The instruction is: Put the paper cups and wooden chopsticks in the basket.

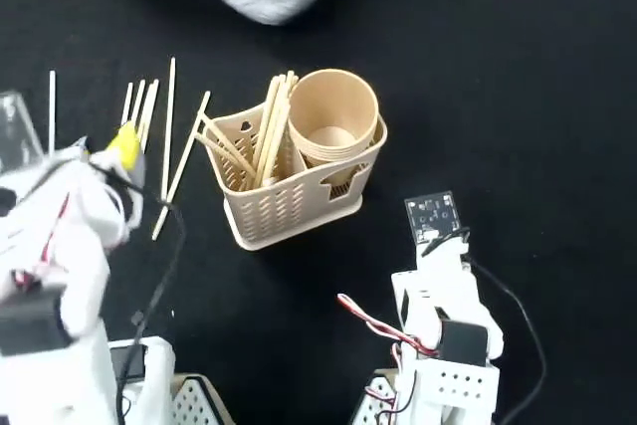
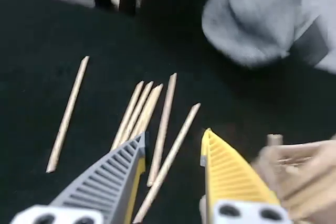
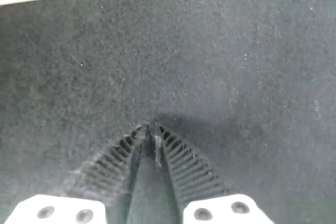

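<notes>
One basket sits mid-table w/ one stack of paper cups in one compartment (nested, can't count them), so I judge cups done & we're on the stick step. Two grippers: left gripper hangs partly open & empty, right gripper pinched closed on nothing over black cloth. Seven loose wooden chopsticks lie beside the basket below my left jaws, plus a bunch of binned chopsticks I can't count in the other compartment; next I'd straddle one single stick, not the tight foursome, then squeeze.

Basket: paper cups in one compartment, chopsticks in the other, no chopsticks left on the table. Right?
No: the high view shows several loose chopsticks lying on the table beside the basket. The paper cups and the basket's own chopsticks are as stated.
</notes>
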Controlling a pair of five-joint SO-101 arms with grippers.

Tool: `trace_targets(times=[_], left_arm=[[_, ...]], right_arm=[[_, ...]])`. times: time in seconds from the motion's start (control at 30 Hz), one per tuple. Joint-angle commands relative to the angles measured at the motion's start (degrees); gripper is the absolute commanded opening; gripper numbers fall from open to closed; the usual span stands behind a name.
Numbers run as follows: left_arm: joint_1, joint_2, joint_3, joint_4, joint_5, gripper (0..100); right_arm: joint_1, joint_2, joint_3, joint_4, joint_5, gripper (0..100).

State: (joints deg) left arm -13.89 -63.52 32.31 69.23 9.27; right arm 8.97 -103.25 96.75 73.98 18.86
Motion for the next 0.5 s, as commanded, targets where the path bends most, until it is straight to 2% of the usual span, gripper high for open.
trace_targets(times=[0.0, 0.27, 0.47], left_arm=[[-3.82, 8.18, 0.92, -0.44, -7.21, 18], [-13.93, 22.95, 6.81, -8.53, -16.70, 18], [-15.25, 33.58, 8.84, -11.78, -23.91, 18]], right_arm=[[-0.62, -4.09, -0.22, 0.26, 0.35, 1.3], [-0.62, -4.09, -0.22, 0.26, 0.35, 1.3], [-0.62, -4.09, -0.22, 0.26, 0.35, 1.3]])
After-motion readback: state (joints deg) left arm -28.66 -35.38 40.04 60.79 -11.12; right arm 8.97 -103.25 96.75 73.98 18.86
